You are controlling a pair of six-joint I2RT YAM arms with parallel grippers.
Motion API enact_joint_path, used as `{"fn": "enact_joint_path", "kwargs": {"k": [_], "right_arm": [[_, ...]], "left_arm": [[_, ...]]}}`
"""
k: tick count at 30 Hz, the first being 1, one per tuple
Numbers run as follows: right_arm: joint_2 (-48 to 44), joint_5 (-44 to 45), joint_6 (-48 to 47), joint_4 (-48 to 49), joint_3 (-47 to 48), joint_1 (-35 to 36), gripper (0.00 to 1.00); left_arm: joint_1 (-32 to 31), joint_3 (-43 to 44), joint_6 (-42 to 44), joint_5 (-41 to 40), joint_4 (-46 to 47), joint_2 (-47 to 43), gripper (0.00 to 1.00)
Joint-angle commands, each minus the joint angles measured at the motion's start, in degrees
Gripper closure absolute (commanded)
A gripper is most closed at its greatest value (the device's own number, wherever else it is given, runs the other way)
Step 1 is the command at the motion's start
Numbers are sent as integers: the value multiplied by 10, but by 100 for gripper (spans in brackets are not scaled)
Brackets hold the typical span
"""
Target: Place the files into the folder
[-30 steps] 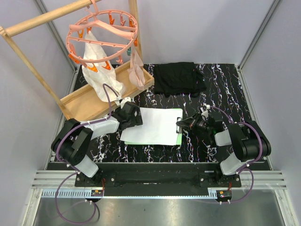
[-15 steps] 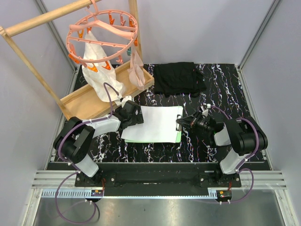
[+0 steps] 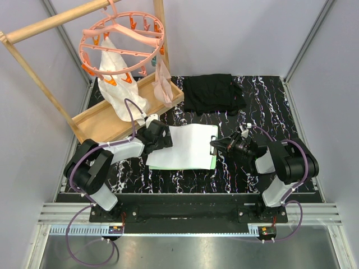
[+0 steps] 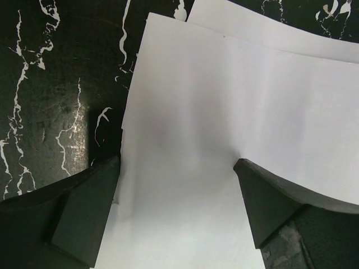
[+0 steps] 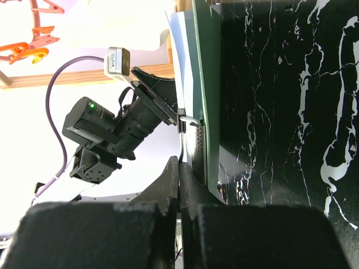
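Right in the middle of the bench (image 3: 263, 106): papers (image 3: 185, 147) flat on top of the folder (image 5: 205, 84), with only green slivers of it on show along the right and front edges. Over the papers' left edge, the left end effector (image 4: 176, 168), spread wide, clamped on nothing. At the folder's right edge, the right end effector (image 5: 179, 162), pinched together by the black clip (image 5: 188, 120), possibly pressing it, hard to say from here. Thin, floppy, slippery stuff, likely to fan out or buckle. Best nudged square from an edge, pinned flat, then tucked under the clip.
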Motion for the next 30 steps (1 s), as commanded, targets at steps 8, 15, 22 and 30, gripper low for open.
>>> {"fn": "enact_joint_path", "kwargs": {"k": [8, 15, 22, 30], "right_arm": [[11, -25, 13, 77, 0, 1, 100], [17, -22, 1, 74, -6, 1, 100], [22, -22, -3, 75, -9, 1, 100], [0, -18, -17, 45, -10, 1, 100]], "left_arm": [[-21, -30, -34, 77, -53, 5, 1], [-21, -55, -39, 78, -43, -47, 1], [-17, -56, -29, 90, -37, -63, 1], [0, -56, -23, 89, -54, -71, 1]]}}
